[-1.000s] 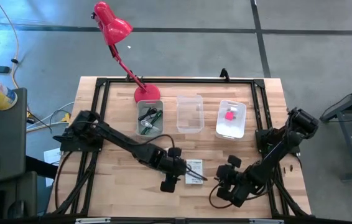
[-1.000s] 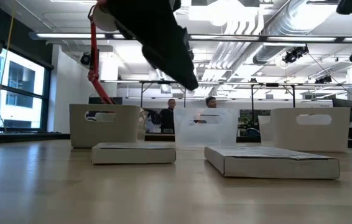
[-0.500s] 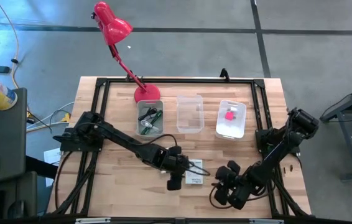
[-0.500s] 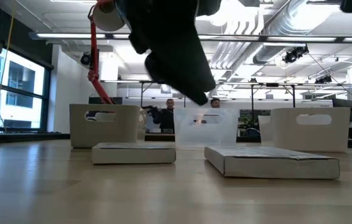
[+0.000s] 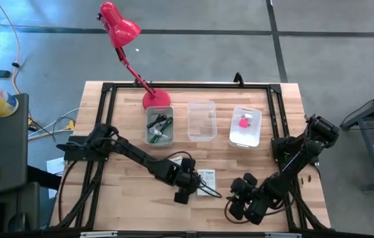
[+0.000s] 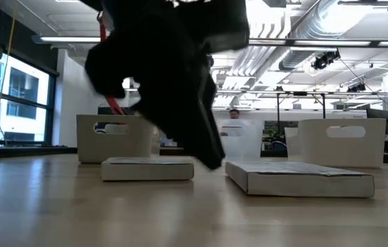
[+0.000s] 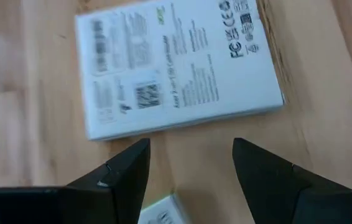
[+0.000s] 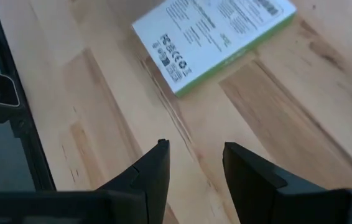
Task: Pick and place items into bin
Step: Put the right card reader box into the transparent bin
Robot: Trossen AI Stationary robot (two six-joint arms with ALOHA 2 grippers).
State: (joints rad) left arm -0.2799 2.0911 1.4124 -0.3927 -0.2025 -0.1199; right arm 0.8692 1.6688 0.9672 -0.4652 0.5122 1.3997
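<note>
Since a second ago my left gripper (image 5: 186,190) has dropped lower over the white card (image 7: 176,62); jaws apart, empty. Card lies flat on the wooden tabletop (image 5: 127,192), open office hall behind. Right gripper (image 5: 240,201) hovers nearby, jaws slightly apart, empty.

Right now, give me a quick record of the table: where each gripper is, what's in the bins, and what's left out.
left gripper: open, empty, low over the white printed box at the table's front middle
right gripper: fingers apart, empty, front right, box edge ahead
left bin: green pen and dark pieces
middle bin: looks empty
right bin: pink cube
loose on table: two flat white boxes
red lamp: back left, not in play
</note>
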